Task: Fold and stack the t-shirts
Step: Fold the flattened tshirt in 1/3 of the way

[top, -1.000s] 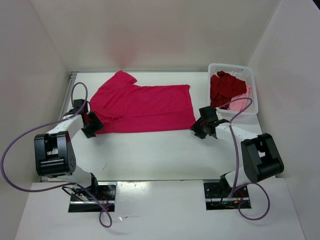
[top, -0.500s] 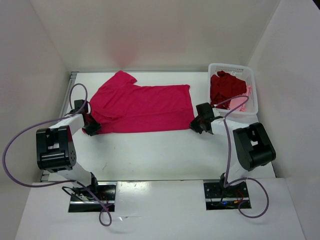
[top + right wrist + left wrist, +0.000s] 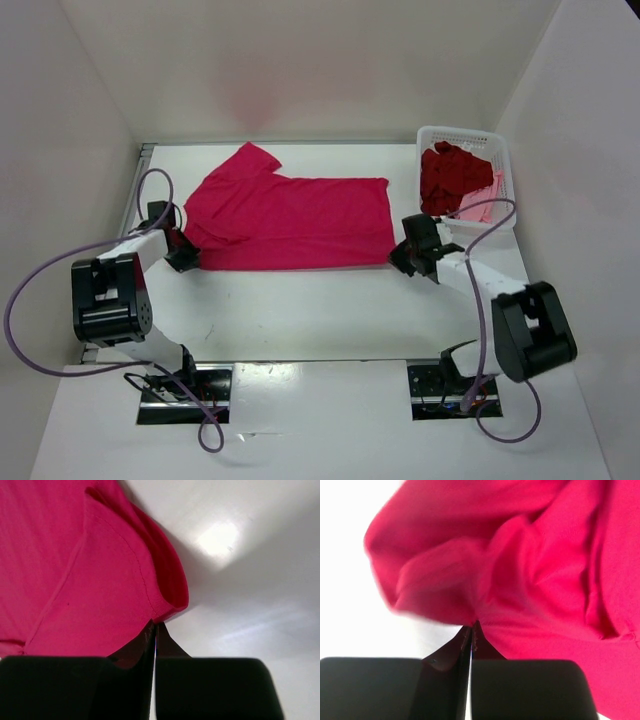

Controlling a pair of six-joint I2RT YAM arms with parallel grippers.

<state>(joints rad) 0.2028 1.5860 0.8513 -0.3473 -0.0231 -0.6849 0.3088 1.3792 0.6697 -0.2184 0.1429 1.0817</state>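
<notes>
1. Both pairs of jaws are pressed tight shut, and a bit of cloth is pinched in each.
2. The near left edge of the crimson-magenta shirt (image 3: pixel 290 210) is held by the left gripper (image 3: pixel 472 628). In the left wrist view, the cloth is bunched up in soft folds just past the tips.
3. The near right corner of the same shirt is held by the right gripper (image 3: pixel 154 625), right at the hem. The hem is curled over just above the tips.
4. The shirt is spread out flat on the white table (image 3: pixel 300 310), between the two grippers. One sleeve is pointed to the far left.
5. Its near edge is pulled into an almost straight line from one gripper to the other.
6. The darker red shirt (image 3: pixel 450 178) is piled in the white basket (image 3: pixel 455 133) at the far right of the table.
7. The light pink shirt (image 3: pixel 478 207) is tucked in at the near side of the basket, and only a bit of it can be seen.
8. The basket is set near the right gripper, a little past it.
</notes>
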